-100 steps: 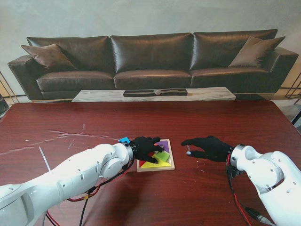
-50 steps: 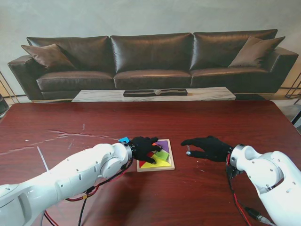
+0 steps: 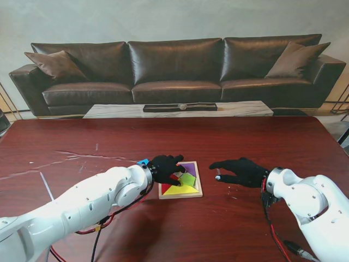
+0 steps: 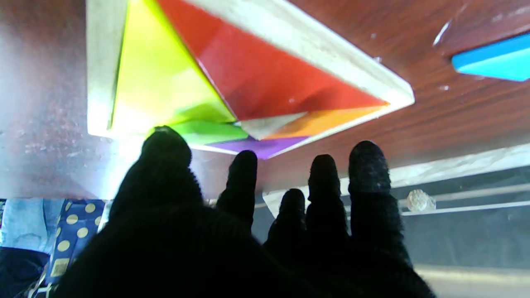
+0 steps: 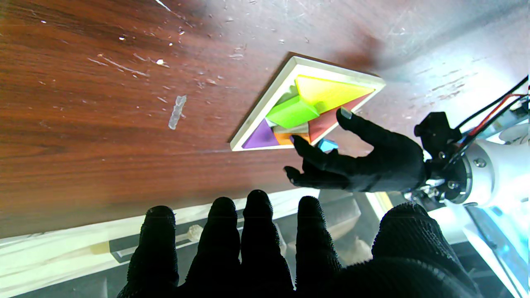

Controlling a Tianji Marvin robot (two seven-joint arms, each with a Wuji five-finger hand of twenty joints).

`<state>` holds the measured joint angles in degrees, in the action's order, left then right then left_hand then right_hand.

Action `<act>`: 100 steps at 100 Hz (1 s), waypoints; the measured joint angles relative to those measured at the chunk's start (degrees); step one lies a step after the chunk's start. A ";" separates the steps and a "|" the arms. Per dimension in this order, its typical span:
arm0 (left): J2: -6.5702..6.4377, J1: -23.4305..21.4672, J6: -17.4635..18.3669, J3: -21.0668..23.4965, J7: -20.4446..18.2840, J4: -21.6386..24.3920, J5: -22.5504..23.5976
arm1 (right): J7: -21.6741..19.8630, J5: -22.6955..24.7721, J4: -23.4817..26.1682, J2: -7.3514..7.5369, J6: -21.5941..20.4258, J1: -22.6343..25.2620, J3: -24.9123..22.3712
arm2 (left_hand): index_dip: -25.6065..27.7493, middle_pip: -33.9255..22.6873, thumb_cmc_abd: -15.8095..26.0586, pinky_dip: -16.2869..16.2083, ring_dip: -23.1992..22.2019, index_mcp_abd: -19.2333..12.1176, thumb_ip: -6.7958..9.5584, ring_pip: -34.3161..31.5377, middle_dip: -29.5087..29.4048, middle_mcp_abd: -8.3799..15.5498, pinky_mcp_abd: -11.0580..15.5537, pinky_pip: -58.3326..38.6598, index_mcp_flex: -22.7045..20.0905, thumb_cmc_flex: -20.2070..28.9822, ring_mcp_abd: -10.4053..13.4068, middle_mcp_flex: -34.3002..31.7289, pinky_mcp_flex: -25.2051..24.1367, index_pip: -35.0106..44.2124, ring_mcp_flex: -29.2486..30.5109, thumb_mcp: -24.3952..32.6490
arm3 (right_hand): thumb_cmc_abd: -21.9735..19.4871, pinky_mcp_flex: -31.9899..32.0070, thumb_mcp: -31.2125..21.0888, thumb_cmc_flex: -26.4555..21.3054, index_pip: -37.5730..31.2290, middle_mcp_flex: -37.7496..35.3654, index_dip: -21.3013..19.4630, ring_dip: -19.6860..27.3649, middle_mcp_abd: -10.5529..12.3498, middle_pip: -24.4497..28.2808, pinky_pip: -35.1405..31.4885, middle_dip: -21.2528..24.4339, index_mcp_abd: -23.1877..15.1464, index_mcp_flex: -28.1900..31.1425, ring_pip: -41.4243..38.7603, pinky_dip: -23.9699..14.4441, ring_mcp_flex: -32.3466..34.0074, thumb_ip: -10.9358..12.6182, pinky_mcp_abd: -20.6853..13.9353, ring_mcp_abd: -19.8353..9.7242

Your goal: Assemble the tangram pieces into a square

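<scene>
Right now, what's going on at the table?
The left robot hand is spread over the tangram tray, holding nothing. Yellow, red, green, purple and orange pieces lie in the tray, the green one tilted. A blue piece lies outside it on the table. The right robot hand hovers open to the tray's right.

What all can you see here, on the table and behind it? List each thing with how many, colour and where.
Tangram tray: one, pale wood, mid-table between the hands.
Yellow triangle: one, in the tray, nearest me.
Red triangle: one, in the tray, left side.
Green piece: one, sitting tilted, not flush, in the tray.
Purple piece: one, far right corner of the tray.
Orange piece: one, in the tray, far side.
Blue piece: one, on the table left of the tray.
Table: one, dark red wood, scratched.
Sofa: one, dark brown leather, behind the table.
Cushions: two, brown, sofa ends.
Left hand: black glove, open, over the tray's left edge.
Right hand: black glove, open, right of the tray.
</scene>
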<state>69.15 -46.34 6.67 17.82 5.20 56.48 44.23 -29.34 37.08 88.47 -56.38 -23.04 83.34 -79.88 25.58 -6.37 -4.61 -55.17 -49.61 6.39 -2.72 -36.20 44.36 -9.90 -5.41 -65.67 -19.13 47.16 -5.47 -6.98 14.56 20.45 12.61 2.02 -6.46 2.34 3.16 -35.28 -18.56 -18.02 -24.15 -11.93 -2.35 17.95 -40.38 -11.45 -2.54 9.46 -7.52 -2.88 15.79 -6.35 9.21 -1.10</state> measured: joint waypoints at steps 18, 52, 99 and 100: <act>-0.55 -2.02 0.66 2.68 2.11 2.21 1.30 | -0.04 0.13 0.04 0.00 0.01 -0.01 0.02 | 2.16 0.03 0.00 -0.01 -0.03 -0.67 0.00 0.01 1.67 0.00 0.00 -0.04 0.13 0.04 0.00 0.00 0.96 3.94 0.04 0.00 | 0.00 0.00 0.00 0.00 0.00 0.00 0.00 0.00 0.00 0.00 0.00 0.00 0.00 0.00 0.00 0.00 0.00 0.00 0.00 0.00; -1.63 -5.09 3.49 4.99 2.23 5.93 1.40 | 0.01 0.42 0.18 0.00 0.00 0.09 -0.10 | 10.26 -3.60 -0.92 -0.01 -0.04 -6.28 0.00 0.01 1.87 0.00 -0.06 -0.28 -1.03 2.08 0.00 -0.09 1.27 22.63 0.10 1.28 | 0.00 0.00 0.00 0.00 0.00 0.00 0.00 0.00 0.01 0.00 0.00 0.00 0.00 0.00 0.00 0.00 0.00 0.00 0.00 0.00; 0.43 -2.66 4.79 0.33 0.98 0.51 -2.78 | 0.02 0.42 0.65 -0.01 -0.07 0.58 -0.55 | 3.56 -4.00 -0.84 -0.01 0.43 -6.11 0.00 0.01 -0.54 0.00 -0.70 -0.23 -2.35 2.14 0.00 -0.13 0.55 17.78 0.10 1.29 | 0.00 0.00 0.00 0.00 0.00 0.00 0.00 0.00 0.01 0.00 0.00 0.00 0.00 0.00 0.00 0.00 0.00 0.00 0.00 0.00; 0.51 -2.58 4.79 0.29 1.02 0.39 -2.86 | 0.01 0.43 0.66 -0.01 -0.07 0.59 -0.58 | 3.56 -4.00 -0.83 -0.01 0.43 -6.16 0.00 0.01 -0.54 0.00 -0.70 -0.23 -2.38 2.14 0.00 -0.13 0.54 17.80 0.10 1.29 | 0.00 0.00 0.00 0.00 0.00 0.00 0.00 0.00 0.01 0.00 0.00 0.00 0.00 0.00 0.00 0.00 0.00 0.00 0.00 0.00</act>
<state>69.66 -48.93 11.46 18.11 6.22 56.87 41.36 -29.33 37.51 89.13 -56.39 -23.11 83.94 -80.46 29.14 -10.37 -5.44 -55.18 -49.19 0.23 -2.72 -36.19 43.82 -9.90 -6.11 -65.90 -21.52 49.30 -5.48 -7.10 15.10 38.24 12.71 3.31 -6.46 2.34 3.16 -35.28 -18.56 -18.02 -24.15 -11.93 -2.35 17.95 -40.38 -11.45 -2.54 9.46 -7.51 -2.88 15.79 -6.35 9.21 -1.10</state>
